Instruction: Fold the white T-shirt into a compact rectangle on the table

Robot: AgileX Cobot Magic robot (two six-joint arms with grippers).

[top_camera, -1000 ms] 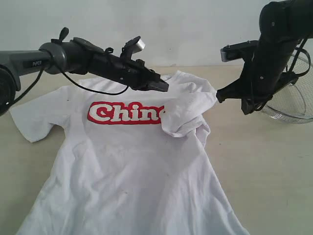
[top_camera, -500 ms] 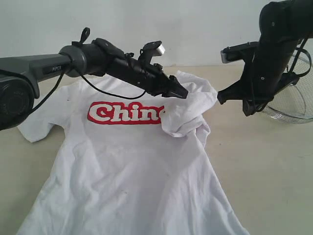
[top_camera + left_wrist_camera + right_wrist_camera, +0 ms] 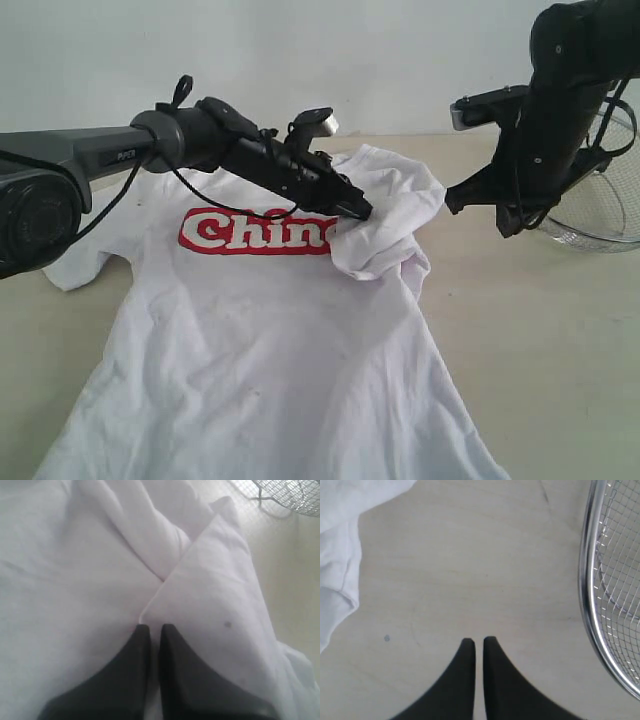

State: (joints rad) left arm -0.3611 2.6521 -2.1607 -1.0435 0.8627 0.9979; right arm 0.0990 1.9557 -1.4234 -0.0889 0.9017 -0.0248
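Observation:
The white T-shirt [image 3: 270, 330] lies face up on the table [image 3: 540, 340], red "Chin" lettering showing, its right sleeve folded in over the chest. My left gripper [image 3: 362, 210] reaches across to that folded sleeve. In the left wrist view the left gripper [image 3: 151, 626] is shut, its tips nipping the corner of the folded edge of the T-shirt [image 3: 75, 580]. My right gripper [image 3: 450, 198] hangs shut and empty above bare table just right of the shirt. The right wrist view shows the right gripper [image 3: 475, 640] over the table [image 3: 470, 555], the shirt's edge [image 3: 335, 540] off to one side.
A wire basket [image 3: 600, 215] stands at the back right behind the right arm. Its rim [image 3: 587, 580] is close to the right gripper in the right wrist view, and a corner of the basket [image 3: 280, 495] shows in the left wrist view. A pale wall backs the table.
The left arm has swung right and come down onto the folded sleeve, and its jaws have closed there. The right arm has not moved.

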